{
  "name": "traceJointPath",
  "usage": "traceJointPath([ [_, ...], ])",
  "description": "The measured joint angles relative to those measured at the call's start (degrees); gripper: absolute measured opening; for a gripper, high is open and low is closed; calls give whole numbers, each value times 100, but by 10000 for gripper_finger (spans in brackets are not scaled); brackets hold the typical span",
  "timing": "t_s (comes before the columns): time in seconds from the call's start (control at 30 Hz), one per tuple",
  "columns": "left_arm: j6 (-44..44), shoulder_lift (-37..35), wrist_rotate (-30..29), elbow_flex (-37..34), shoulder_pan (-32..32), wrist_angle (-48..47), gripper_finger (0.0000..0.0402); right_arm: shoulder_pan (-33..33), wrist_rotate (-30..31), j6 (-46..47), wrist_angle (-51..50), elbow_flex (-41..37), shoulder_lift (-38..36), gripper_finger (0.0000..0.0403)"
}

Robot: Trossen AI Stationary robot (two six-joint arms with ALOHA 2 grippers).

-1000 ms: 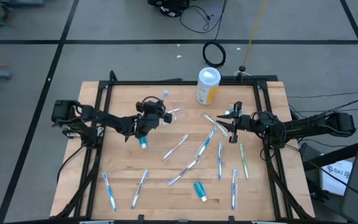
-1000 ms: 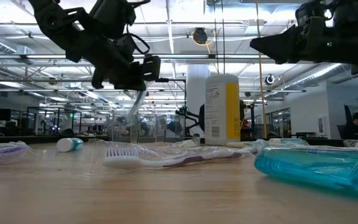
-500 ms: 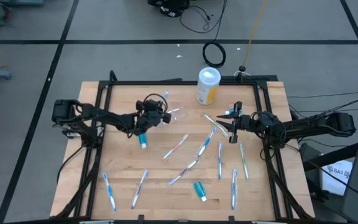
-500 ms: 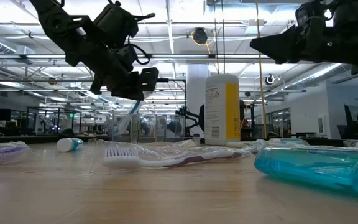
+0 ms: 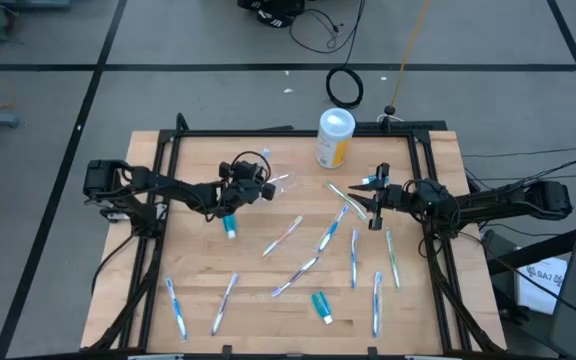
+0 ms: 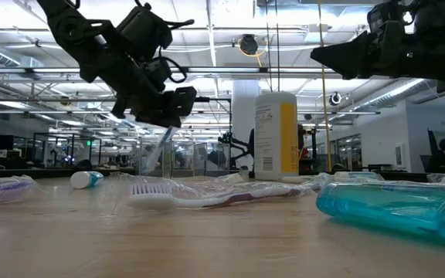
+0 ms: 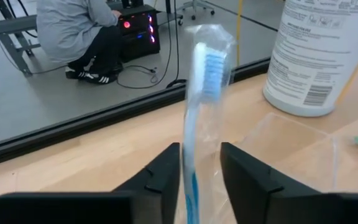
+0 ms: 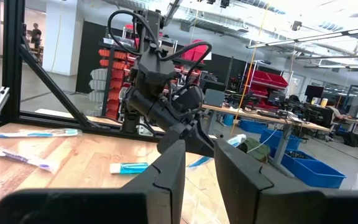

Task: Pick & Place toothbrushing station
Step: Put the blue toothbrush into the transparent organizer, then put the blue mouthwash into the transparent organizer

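Ten toothbrushes [image 5: 283,236] can be counted: nine lying on the tabletop [image 5: 258,320] and one standing upright over the single clear cup [image 5: 282,185]. Three teal toothpaste tubes [image 5: 321,305] show, and one yellow canister [image 5: 334,138].

Legible text: very little.

- Canister [image 7: 319,53], white-labelled, standing on the counter [image 7: 92,155]: block of small printed lines and a barcode at the label's lower edge; characters too small to read in the left wrist view. In the low view the same canister [image 6: 276,135] shows fine print on its white panel, also unreadable.
- Box [image 5: 546,272] on the floor just off the counter's right edge, high view: dark printed characters on its white face, not clear enough to read.
- Toothpaste tubes, toothbrush wrappers: no readable marking.
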Motion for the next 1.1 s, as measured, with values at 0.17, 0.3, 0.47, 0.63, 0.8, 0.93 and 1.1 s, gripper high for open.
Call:
traceJointPath([
  [0.17, -14, -112, 9, 0, -96, -62, 164, 0, 0, 0, 0, 0, 0, 77],
  [0.3, -14, -490, 7, 0, -214, -269, 176, 0, 0, 1, -6, 0, 0, 77],
  [0.47, 36, -1209, 377, 2, -477, -754, 177, 2, 15, -3, -82, -2, 1, 77],
  [0.63, -481, -1980, 1621, 2, -679, -935, 177, 2, 17, -9, -92, -2, 2, 77],
  [0.8, -305, -2433, 2299, 2, -929, -1081, 177, 2, 13, 43, -172, -2, 2, 77],
  [0.93, -669, -2488, 3074, 4, -1280, -1781, 177, 2, 2, 214, -177, -2, 2, 77],
  [1.1, -1092, -2293, 3258, 0, -1706, -2537, 177, 4, 1, 387, -135, -2, 2, 77],
])
